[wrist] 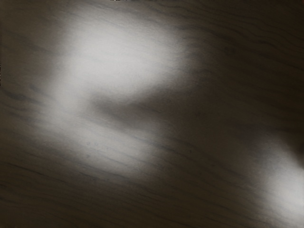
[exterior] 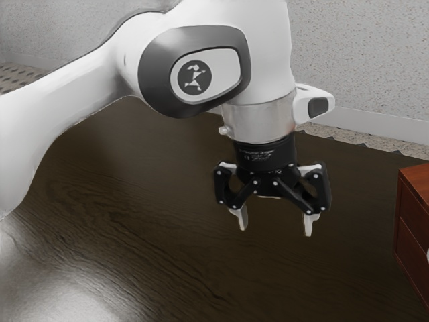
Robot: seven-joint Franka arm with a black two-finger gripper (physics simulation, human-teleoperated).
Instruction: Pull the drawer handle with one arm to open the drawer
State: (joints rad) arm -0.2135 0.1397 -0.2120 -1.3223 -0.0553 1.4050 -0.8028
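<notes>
Exterior view: arm [exterior: 80,100] comes in from the exterior view's left, with the gripper [exterior: 273,225] hanging nose-down over the table [exterior: 134,255], well apart from the cabinet [exterior: 412,221]. Fingers [exterior: 239,218] are spread wide with nothing between them. The cabinet is red-brown wood, cut off by the frame edge on the exterior view's right. The face turned toward the gripper shows drawer fronts [exterior: 409,231] stacked one above the other, and they look flush with the carcass, so I judge the drawer shut. A pale speck on that face at the frame edge could be the handle [exterior: 427,255]; cannot tell for certain. Wrist view: bare dark wood grain of the table [wrist: 152,142] under the hand, with bright glare patches, which agrees with the gripper sitting short of the cabinet rather than over it. Step in hand, as judged: the approach, with no contact made and no pull begun, so the task is at its start. The next move calls for carrying the gripper across to the cabinet face, turning the hand from pointing down to facing that face, and lining the open fingers either side of the handle before closing. Risk: the handle's place is uncertain from here, so a misjudged height could strike the front instead.
</notes>
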